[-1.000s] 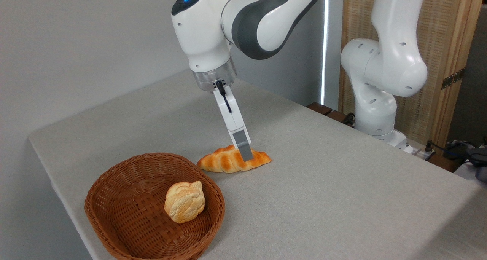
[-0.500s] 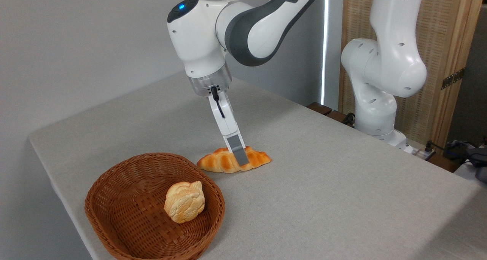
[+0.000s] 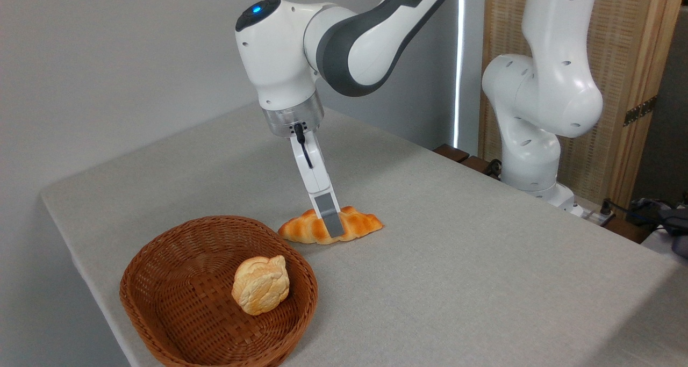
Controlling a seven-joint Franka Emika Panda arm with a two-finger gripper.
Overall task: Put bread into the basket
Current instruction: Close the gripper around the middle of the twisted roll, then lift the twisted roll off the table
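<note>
Status: braided loaf point(image 3: 344, 226) not in the wicker basket point(image 3: 161, 281) yet. It lies flat on the counter point(image 3: 484, 259), just beside the basket's far-right rim, apparently not touching it.

I've got the gripper point(image 3: 332, 223) down at the loaf's middle. Only the near finger shows, its grey pad overlapping the loaf's front side; the far one is hidden behind it. So I can't tell from this angle whether the fingers are clamped on the loaf or just straddling it. No sign of lift; the loaf's underside looks seated on the counter.

Basket already holds a round pale bun point(image 3: 261, 284), right of centre. The left half is free, enough room for the loaf by my read.

Left to do: close the gripper if it isn't closed yet, lift, short carry toward the basket, clear the rim, release.
</note>
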